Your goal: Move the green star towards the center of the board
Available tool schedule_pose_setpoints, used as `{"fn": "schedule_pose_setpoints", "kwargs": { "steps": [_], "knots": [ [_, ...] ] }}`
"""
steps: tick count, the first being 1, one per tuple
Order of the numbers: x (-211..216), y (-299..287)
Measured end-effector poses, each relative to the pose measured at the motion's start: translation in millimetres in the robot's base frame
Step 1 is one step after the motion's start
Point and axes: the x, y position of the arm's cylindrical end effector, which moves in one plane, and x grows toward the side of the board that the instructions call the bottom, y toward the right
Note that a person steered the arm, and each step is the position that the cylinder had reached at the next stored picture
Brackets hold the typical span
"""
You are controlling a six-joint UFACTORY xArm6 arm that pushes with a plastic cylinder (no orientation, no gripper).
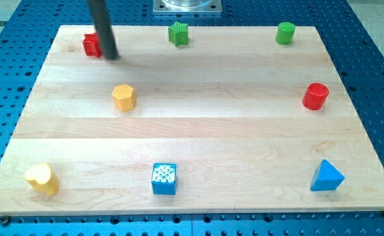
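The green star point(178, 33) sits at the counter point(192, 137) top edge, well right of the rod's tip point(111, 56), which is just beside the red block point(91, 45). No claw here, just a bare rod. The star looks light, rigid, slidey; push its far side, squarely.

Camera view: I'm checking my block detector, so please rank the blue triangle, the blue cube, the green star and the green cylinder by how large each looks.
1. blue triangle
2. blue cube, close behind it
3. green star and green cylinder, alike

Both blue blocks lie nearer the view's bottom, so nearness may inflate them.
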Motion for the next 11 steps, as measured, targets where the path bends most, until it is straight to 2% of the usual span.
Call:
{"fn": "schedule_pose_setpoints", "kwargs": {
  "steps": [1, 2, 3, 4, 5, 6, 7, 8, 9, 10, 11],
  "knots": [
    [-30.2, 65.3],
    [-86.8, 58.6],
    [-86.6, 97.3],
    [-29.5, 117.5],
    [50.3, 117.7],
    [77.2, 131.5],
    [74.9, 102.2],
    [16.4, 104.1],
    [-32.4, 149.5],
    [23.6, 157.7],
    [110.9, 174.8]
  ]
}}
